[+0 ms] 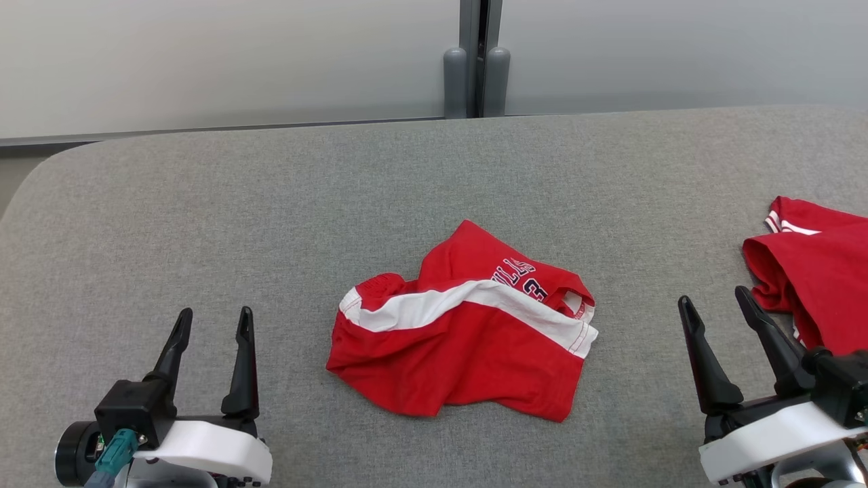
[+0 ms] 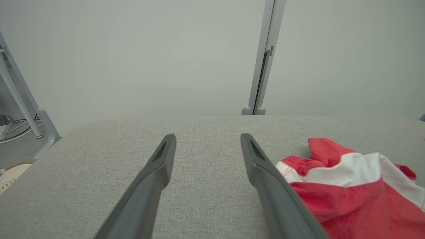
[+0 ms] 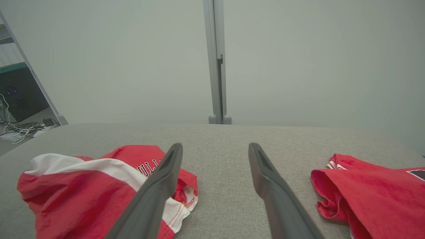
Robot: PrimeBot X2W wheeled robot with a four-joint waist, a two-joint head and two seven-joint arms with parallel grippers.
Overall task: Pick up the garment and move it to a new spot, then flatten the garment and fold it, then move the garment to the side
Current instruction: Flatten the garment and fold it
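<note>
Your left gripper (image 1: 215, 312) and right gripper (image 1: 712, 295) flank the crumpled red-and-white jersey garment (image 1: 461, 346), both spread wide and empty, likely staged to lift it together.

Grey fabric tabletop (image 1: 203, 203) with a rounded corner, spreading ahead of the left gripper (image 1: 215, 312) and right gripper (image 1: 712, 295); beyond them, pale wall panels (image 1: 203, 61) joined by a grey post (image 1: 468, 27); cables (image 2: 20, 132) on the floor (image 2: 13, 149) left of the left gripper.

The head camera looks steeply down on the garment (image 1: 468, 325) from its near side. Both wrist cameras sit low beside it (one on each flank), facing the post (image 3: 217, 66) beyond; all three views share the garment.
</note>
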